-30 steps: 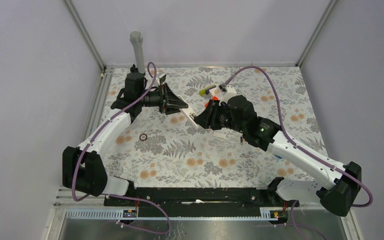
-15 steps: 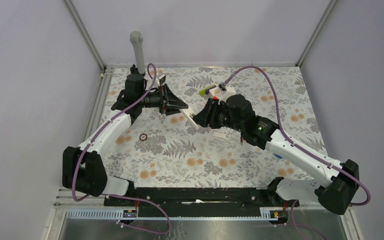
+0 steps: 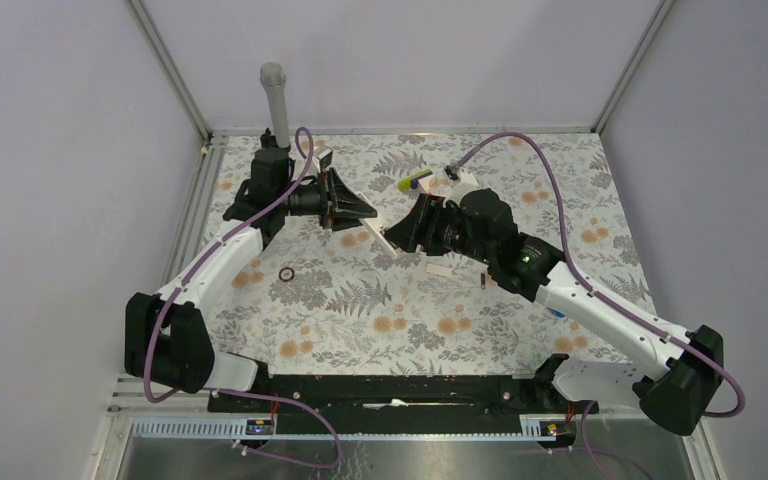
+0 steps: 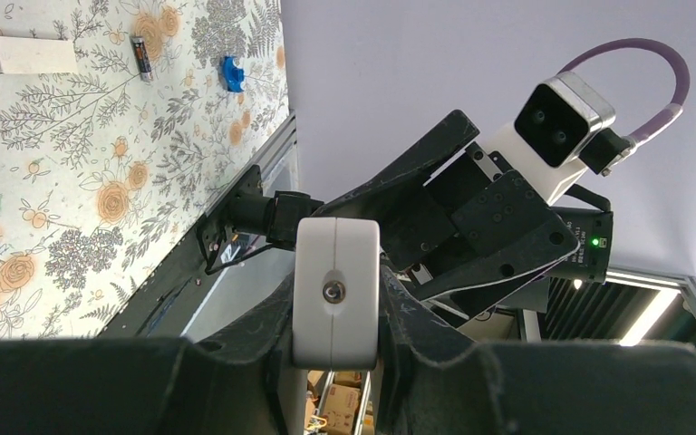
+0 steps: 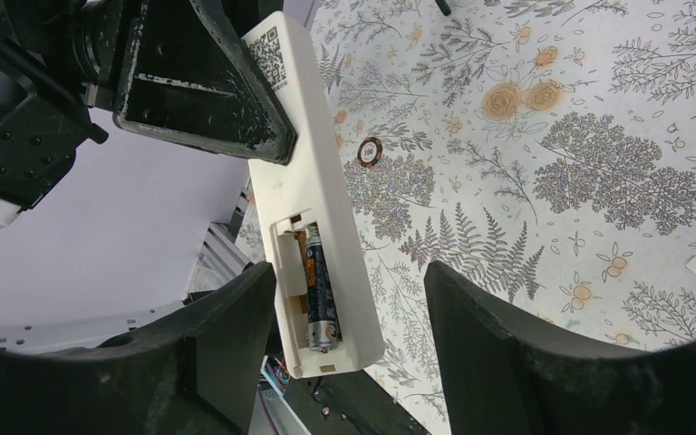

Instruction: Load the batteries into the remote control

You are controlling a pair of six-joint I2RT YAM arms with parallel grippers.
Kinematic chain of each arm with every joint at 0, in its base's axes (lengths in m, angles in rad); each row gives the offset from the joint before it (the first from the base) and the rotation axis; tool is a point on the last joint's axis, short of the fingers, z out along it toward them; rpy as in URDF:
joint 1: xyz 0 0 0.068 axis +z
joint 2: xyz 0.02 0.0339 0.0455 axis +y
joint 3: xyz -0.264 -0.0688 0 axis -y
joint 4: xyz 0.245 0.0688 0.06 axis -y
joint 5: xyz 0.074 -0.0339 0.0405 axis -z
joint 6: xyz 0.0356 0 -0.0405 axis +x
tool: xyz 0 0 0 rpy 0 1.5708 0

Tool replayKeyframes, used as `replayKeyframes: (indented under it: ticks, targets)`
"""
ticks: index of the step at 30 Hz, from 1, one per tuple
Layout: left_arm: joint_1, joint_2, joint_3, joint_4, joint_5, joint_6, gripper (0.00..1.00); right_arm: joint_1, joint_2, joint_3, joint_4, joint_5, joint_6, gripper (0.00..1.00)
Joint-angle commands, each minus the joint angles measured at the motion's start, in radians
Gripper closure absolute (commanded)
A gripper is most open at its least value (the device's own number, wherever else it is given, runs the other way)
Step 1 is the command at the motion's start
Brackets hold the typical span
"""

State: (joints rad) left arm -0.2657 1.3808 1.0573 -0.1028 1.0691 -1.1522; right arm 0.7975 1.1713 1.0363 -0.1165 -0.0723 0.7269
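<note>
While my left gripper pinches the remote aloft, one battery sits in its bay.
My right gripper spreads around that end; it looks like light, slick plastic, best held by its long edges.

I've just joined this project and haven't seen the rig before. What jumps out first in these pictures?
The white remote control, clamped in mid-air by the left gripper above the floral table. Its compartment is open with one battery seated inside, flanked by the open fingers of the right gripper. A second battery lies loose on the table.
</note>
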Motion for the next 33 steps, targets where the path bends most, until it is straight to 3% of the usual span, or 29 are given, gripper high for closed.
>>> replayKeyframes:
  ticks: [1,6,12,23,26,33]
  targets:
    - [0.006,-0.008,0.009,0.043,-0.012,0.003,1.0,-0.009,-0.044,-0.025,0.074,-0.029,0.013,0.28]
    - [0.01,-0.009,-0.015,0.119,-0.013,-0.075,1.0,-0.036,-0.107,-0.09,0.125,0.036,0.153,0.03]
    - [0.022,-0.025,-0.042,0.2,-0.028,-0.183,1.0,-0.081,-0.124,-0.192,0.326,-0.049,0.36,0.01]
    - [0.022,-0.027,-0.131,0.465,-0.062,-0.453,1.0,-0.097,-0.092,-0.33,0.75,-0.137,0.546,0.16]
    - [0.023,-0.024,-0.142,0.482,-0.064,-0.471,1.0,-0.106,-0.089,-0.339,0.764,-0.139,0.561,0.18]
    - [0.024,-0.02,-0.149,0.518,-0.062,-0.5,1.0,-0.131,-0.081,-0.373,0.805,-0.149,0.625,0.33]
